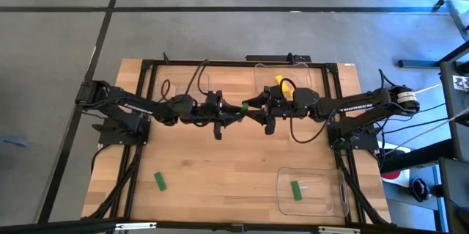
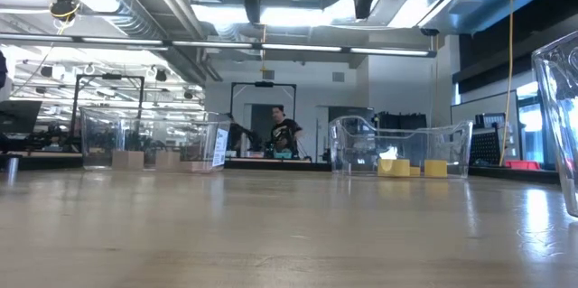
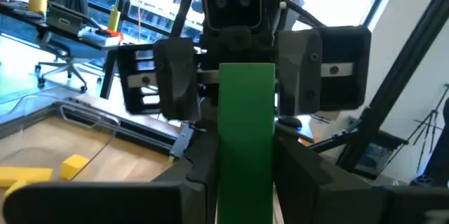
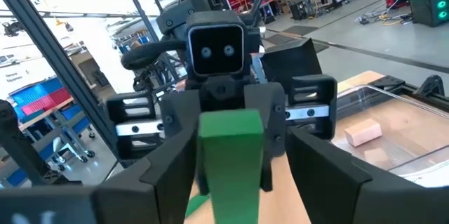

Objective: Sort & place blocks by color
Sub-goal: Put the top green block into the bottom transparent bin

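Note:
A green bar block [image 1: 245, 107] is up in the air over the table's middle, between my two grippers, which face each other. My left gripper [image 1: 237, 109] comes from the table's left and is shut on it. My right gripper [image 1: 253, 105] comes from the right and is open. Its fingers [image 4: 168, 168] stand on either side of the block, and a strip of table shows between one finger and the block. Another green block [image 1: 159, 182] lies flat on the table near the left front. A third green block [image 1: 295, 190] lies in the near right tray. My left gripper [image 3: 245, 189] pinches the green bar between its two fingers, on the long sides. The fingers [image 3: 203, 175] come level from the table's left and lie across the bar. The bar is lifted clear, upright, and a long side faces my right gripper.
A clear tray [image 1: 311, 194] sits at the near right. A clear tray at the far right [image 2: 397, 144] holds yellow blocks [image 2: 397, 168]. A far left tray [image 2: 149, 134] holds tan blocks [image 2: 126, 157]. A black frame [image 1: 220, 62] borders the table. Bare wood lies in the middle front.

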{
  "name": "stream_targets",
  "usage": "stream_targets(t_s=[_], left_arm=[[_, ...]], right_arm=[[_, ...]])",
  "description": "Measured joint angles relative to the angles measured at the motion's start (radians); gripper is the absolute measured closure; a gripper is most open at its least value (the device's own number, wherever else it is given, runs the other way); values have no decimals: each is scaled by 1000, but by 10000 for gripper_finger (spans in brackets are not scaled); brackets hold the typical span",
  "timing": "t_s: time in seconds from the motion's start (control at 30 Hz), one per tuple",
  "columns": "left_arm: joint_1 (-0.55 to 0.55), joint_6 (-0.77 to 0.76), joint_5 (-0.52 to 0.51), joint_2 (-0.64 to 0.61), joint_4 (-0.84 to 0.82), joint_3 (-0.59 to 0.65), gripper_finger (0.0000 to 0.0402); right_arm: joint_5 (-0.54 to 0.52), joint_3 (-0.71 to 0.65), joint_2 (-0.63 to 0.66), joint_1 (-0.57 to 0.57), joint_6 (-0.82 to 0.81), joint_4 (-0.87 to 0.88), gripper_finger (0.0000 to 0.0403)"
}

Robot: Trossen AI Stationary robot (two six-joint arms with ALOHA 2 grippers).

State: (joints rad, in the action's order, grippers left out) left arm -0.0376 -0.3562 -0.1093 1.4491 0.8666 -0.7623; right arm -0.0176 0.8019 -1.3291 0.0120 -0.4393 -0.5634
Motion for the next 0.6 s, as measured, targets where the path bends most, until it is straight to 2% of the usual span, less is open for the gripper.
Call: stream_targets(t_s=[0.33,0.43,0.53,0.6], left_arm=[[15,12,17,10,-8,-13,312],[23,12,28,9,-3,-13,312],[26,0,53,8,-5,-13,312],[26,0,51,8,-10,-13,312]], right_arm=[[1,7,-4,0,-24,-3,188],[1,7,-4,0,-26,-5,225],[-1,7,-4,0,-8,-10,296],[3,7,-3,0,5,-5,294]])
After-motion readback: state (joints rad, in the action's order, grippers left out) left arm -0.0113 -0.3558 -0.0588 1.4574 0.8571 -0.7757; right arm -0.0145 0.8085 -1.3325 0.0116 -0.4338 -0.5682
